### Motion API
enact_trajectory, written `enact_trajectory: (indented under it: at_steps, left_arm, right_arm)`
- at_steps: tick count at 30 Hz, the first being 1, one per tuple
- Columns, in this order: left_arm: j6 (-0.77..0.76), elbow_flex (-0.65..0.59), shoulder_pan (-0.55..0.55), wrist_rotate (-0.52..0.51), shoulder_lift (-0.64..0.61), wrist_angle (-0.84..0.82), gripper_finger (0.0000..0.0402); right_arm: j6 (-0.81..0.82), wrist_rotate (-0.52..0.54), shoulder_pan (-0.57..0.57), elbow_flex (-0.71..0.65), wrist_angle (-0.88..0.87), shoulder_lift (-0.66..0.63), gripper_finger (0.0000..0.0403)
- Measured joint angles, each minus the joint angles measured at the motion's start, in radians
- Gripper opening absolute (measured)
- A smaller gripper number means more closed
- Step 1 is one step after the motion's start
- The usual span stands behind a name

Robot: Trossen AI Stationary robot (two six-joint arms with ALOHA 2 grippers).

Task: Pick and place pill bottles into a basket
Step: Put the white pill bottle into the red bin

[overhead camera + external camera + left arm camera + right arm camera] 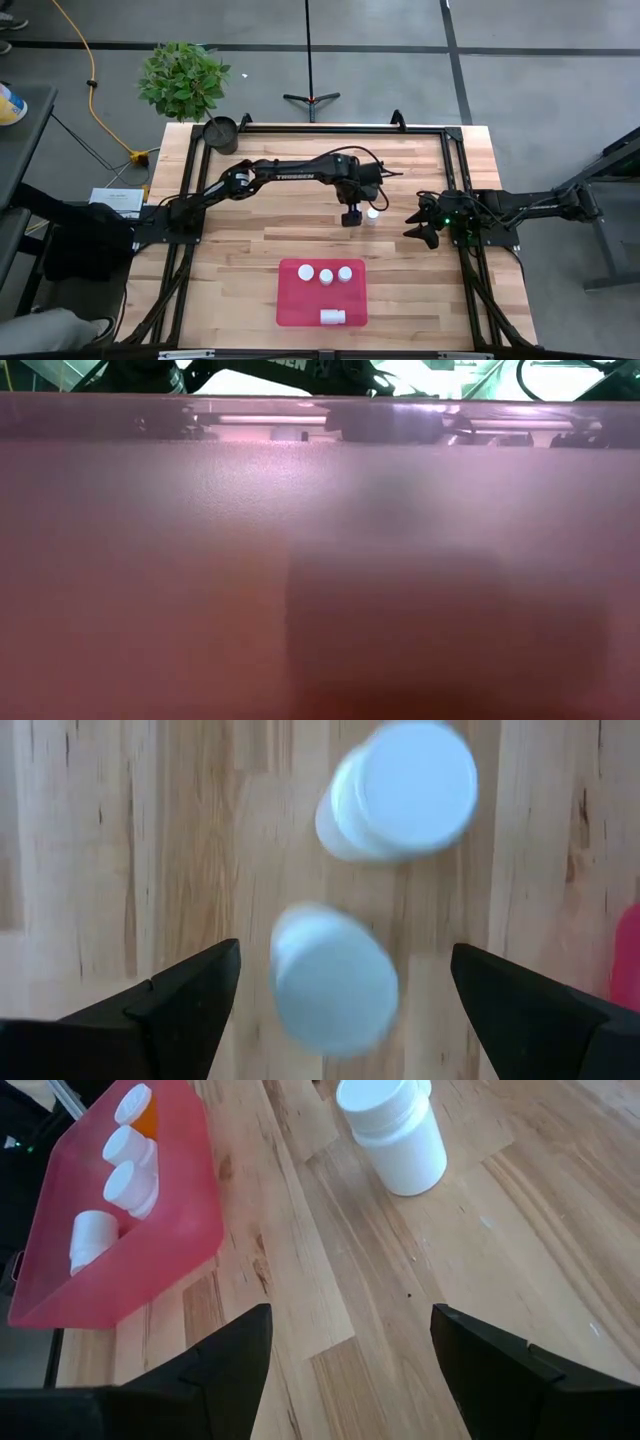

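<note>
Two pill bottles are still out on the wooden table [250, 250]. In the left wrist view, one white-capped bottle [333, 982] sits right between the two dark fingers [180, 1005] of the left gripper [335, 1010], and a second white bottle [405, 790] stands just past it. The left gripper's fingers are spread wide apart. They do not touch the bottle and they hold nothing. From above, the left gripper [351, 216] hangs over the middle of the table, and only one small white bottle [372, 213] shows just beside it. The red basket [290, 300] lies on the table nearer the front edge, well apart from these bottles. Four pill bottles are inside it. Three stand in a row with their white caps up [325, 275], and one lies on its side [332, 317] near the front of the basket. The right wrist view shows the same four in the basket [180, 1200], and one of them has an orange body [145, 1118]. It also shows a white bottle [395, 1130] standing on the wood. The right gripper [422, 222] waits at the right side of the table, with its fingers open and nothing in them. A small dark pot [220, 133] stands at the back left corner of the table, and a green leafy plant [183, 78] is just behind it. The low view is mostly filled by the basket's red wall [300, 580].
</note>
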Motion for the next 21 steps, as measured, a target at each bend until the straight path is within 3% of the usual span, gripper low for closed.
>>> enact_trajectory:
  at_steps: [7, 21]
  left_arm:
    - [-0.013, 0.000, 0.002, 0.029, 0.019, 0.000, 0.0383]
    - [-0.020, -0.001, 0.007, 0.059, 0.022, 0.001, 0.0244]
  right_arm:
    - [0.001, 0.000, 0.000, 0.000, 0.000, 0.000, 0.0264]
    - [0.002, 0.000, 0.000, 0.000, 0.000, 0.000, 0.0264]
